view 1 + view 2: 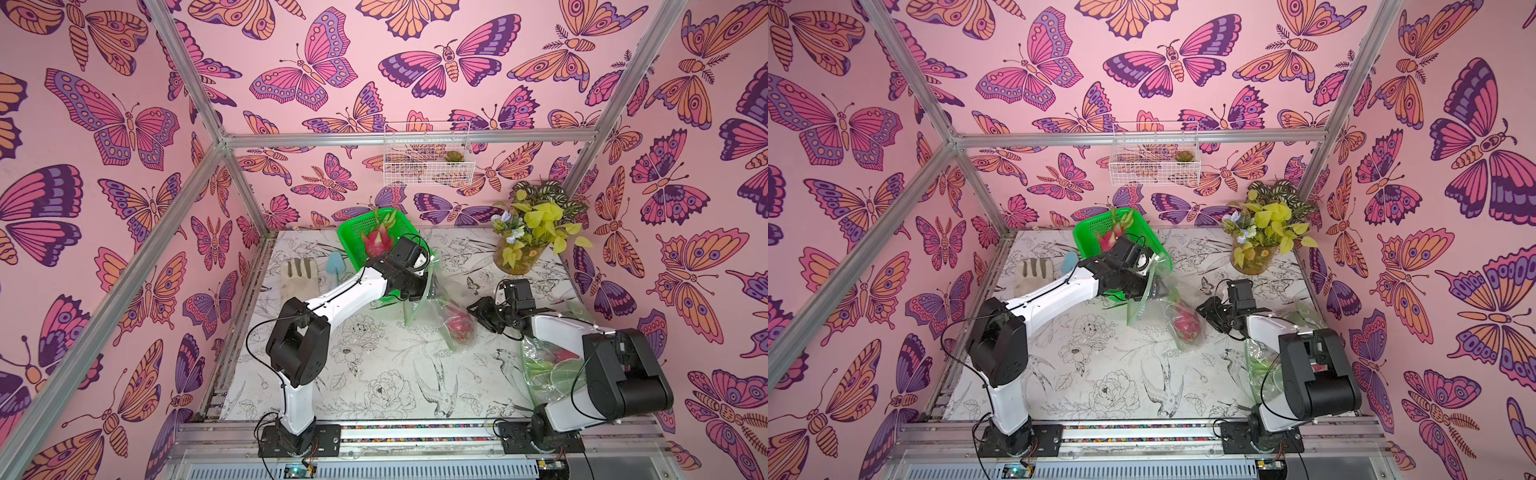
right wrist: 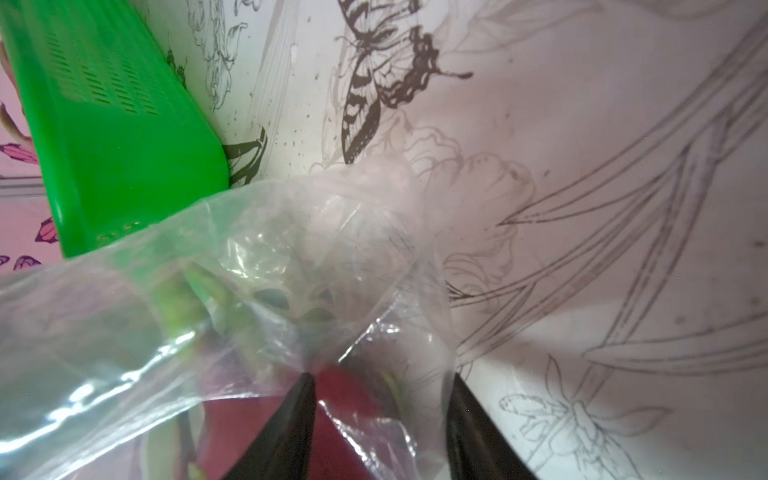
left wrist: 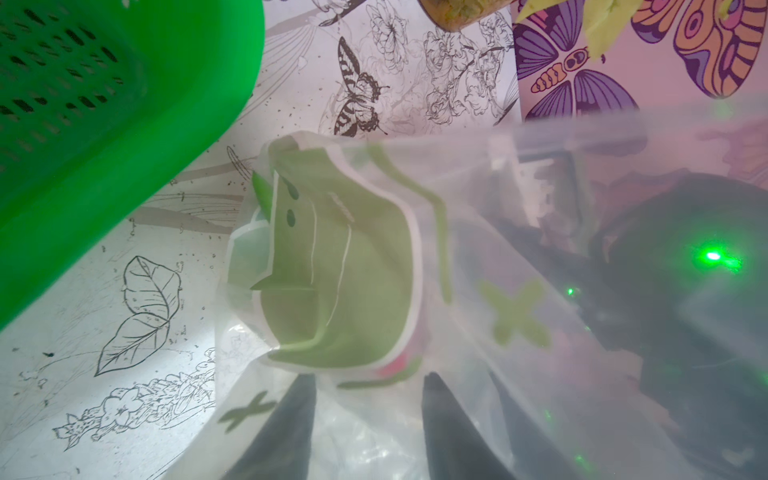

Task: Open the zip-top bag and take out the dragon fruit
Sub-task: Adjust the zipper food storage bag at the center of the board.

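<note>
Fruit first: where's the pink dragon fruit [image 1: 459,328]?

It's inside the see-through bag [image 1: 415,309]. The bag sits in the middle of the desk [image 1: 374,361], just beside the green basket [image 1: 353,232].

Is the right gripper [image 2: 382,386] holding it?

Its jaws are apart, with bag plastic and red fruit between them.

And the left gripper [image 3: 370,399]?

It's up at the bag's top. Its jaws show apart behind the plastic. I can't tell if it's pinching.
</note>
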Robot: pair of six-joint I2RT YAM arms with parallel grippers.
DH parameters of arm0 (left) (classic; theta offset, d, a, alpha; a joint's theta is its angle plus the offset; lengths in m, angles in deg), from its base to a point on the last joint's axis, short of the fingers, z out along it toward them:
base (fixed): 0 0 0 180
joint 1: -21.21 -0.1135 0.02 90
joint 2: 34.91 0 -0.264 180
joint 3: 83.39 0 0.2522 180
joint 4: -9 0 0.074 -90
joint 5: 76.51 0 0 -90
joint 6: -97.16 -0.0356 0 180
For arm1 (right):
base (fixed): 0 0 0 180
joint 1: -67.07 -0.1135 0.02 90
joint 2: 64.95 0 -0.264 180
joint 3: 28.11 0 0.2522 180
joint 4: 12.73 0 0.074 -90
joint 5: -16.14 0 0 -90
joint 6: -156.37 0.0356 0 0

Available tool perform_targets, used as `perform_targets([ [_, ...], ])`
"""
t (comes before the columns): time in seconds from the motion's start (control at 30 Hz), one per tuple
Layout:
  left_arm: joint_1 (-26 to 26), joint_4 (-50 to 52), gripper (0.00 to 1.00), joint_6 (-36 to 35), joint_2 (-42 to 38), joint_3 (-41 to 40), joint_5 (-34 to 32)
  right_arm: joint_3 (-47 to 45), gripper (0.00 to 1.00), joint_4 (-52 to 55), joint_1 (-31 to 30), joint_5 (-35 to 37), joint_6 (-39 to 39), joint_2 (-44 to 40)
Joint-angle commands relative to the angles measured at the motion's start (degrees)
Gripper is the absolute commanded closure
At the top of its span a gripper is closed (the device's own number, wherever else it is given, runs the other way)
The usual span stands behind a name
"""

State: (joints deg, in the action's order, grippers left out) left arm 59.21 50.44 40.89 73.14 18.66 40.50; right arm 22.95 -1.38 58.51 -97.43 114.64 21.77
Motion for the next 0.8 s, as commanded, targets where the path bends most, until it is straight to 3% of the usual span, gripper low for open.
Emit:
perform_targets([
  [0.0,-0.63,-1.14,0.55,-0.36,-2.69,-1.58,0.06,-0.34,0.60,-3.82,0.27,-0.49,0.98,1.46],
  [0.2,-1.06,-1.59,0.55,-0.16,-3.63,-2.46,-0.08,0.42,0.93,-3.95,0.27,-1.91,1.64,2.31],
  [0.27,-1.08,-1.67,0.55,-0.06,-3.99,-2.84,-0.06,1.18,0.99,-1.15,0.29,-1.25,1.03,0.27],
  [0.57,-1.02,-3.92,0.55,1.20,-5.30,-5.89,1.34,13.07,1.00,24.18,-0.71,2.86,-8.03,-13.31],
  [0.77,-1.05,-7.85,0.54,2.94,-7.25,-10.43,2.37,21.77,1.00,37.46,-1.78,3.19,-11.62,-16.81],
])
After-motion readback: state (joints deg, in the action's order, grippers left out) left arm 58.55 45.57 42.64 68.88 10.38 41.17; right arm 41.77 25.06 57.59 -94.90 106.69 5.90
